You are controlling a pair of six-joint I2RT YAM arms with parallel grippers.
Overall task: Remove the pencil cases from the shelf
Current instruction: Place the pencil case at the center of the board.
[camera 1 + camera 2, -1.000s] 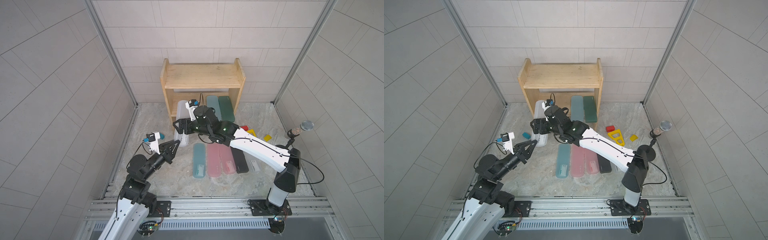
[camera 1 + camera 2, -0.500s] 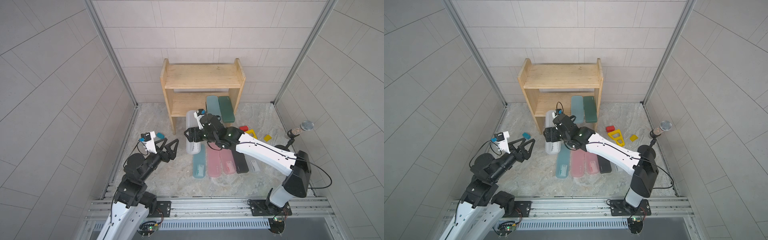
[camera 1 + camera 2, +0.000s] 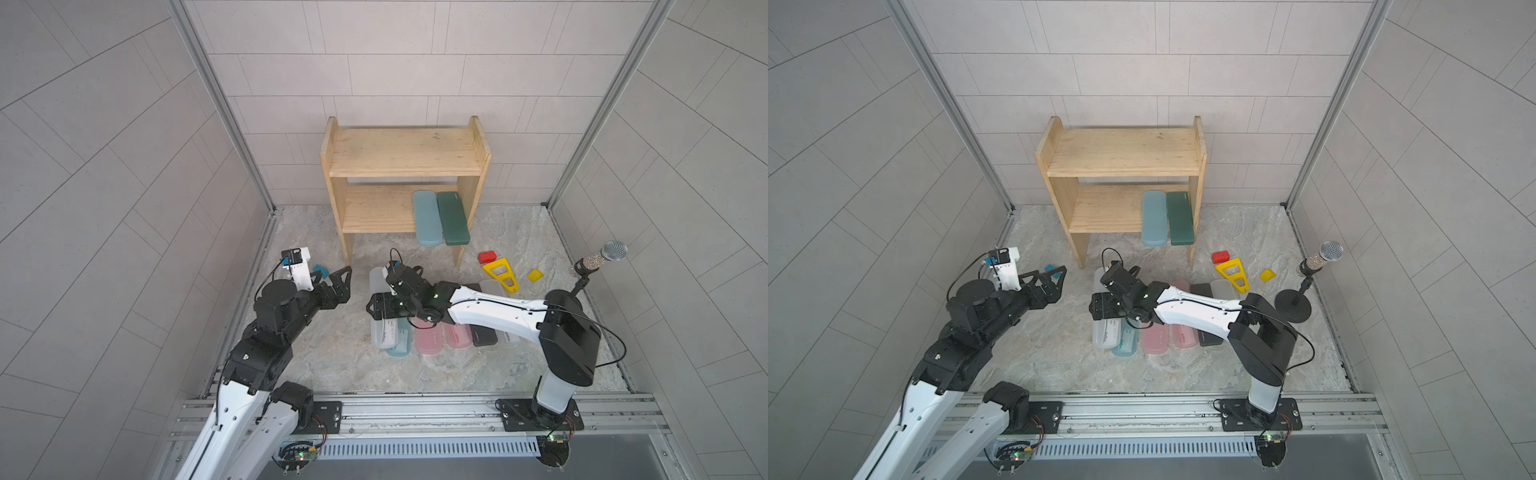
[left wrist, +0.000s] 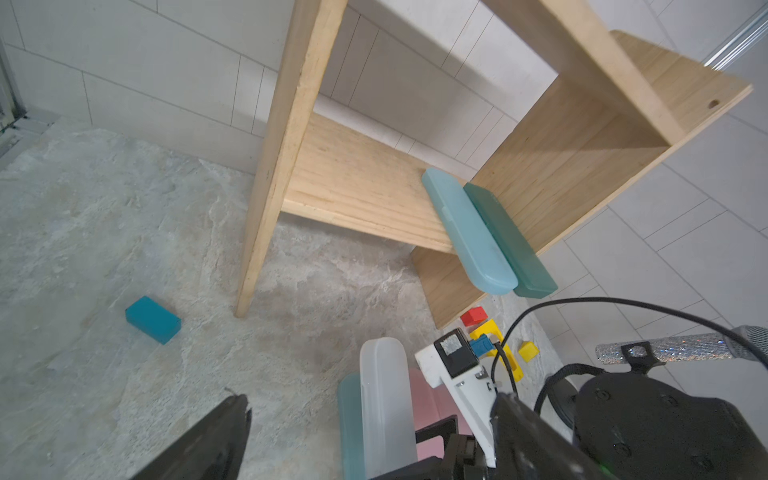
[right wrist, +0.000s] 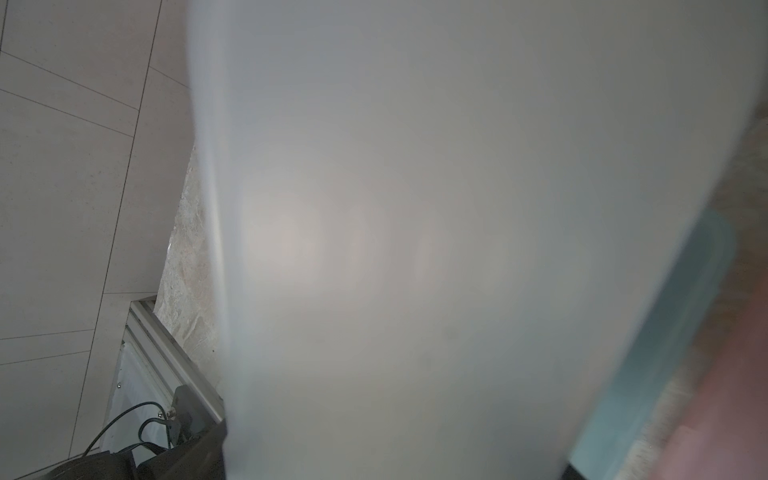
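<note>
Right wrist view fills with frosted white case (image 5: 415, 249) at right jaws, grip unclear; left jaws spread.

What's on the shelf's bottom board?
A light teal case and a dark green case lie side by side at its right end, overhanging the front. The top board leaves its back edge in view.

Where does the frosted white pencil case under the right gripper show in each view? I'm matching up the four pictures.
Top view: frosted white case, left end of the row on the floor.
Top view: same spot.
Left wrist: near the camera, lying lengthwise.
Right wrist: close up, filling most of the picture.
Shared landmark: the light teal case right next to it.
</note>
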